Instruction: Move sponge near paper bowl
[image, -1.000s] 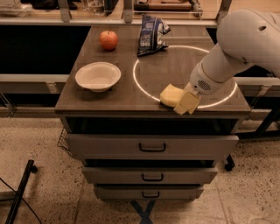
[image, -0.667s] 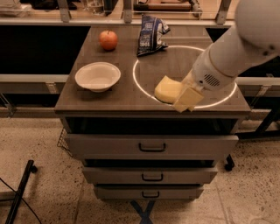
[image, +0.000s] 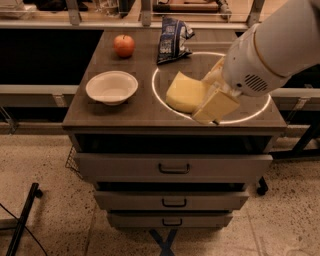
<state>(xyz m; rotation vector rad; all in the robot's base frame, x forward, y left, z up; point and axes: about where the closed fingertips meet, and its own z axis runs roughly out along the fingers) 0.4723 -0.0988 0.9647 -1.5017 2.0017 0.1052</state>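
The pale yellow sponge (image: 185, 92) is held above the countertop, inside the white ring mark, right of centre. My gripper (image: 209, 94) comes in from the upper right and its flat pale yellow fingers (image: 216, 106) are shut on the sponge's right end, lifting it off the surface. The white paper bowl (image: 112, 87) sits on the left part of the countertop, about a sponge length to the left of the sponge.
A red apple (image: 124, 45) sits at the back left of the wooden countertop (image: 95, 117). A blue snack bag (image: 173, 36) lies at the back centre. Drawers with handles (image: 174, 169) run below the front edge. A black stand leg (image: 22, 220) is on the floor at left.
The gripper has lifted the sponge off the counter and carried it up and left toward the bowl; the arm has come closer to the camera.
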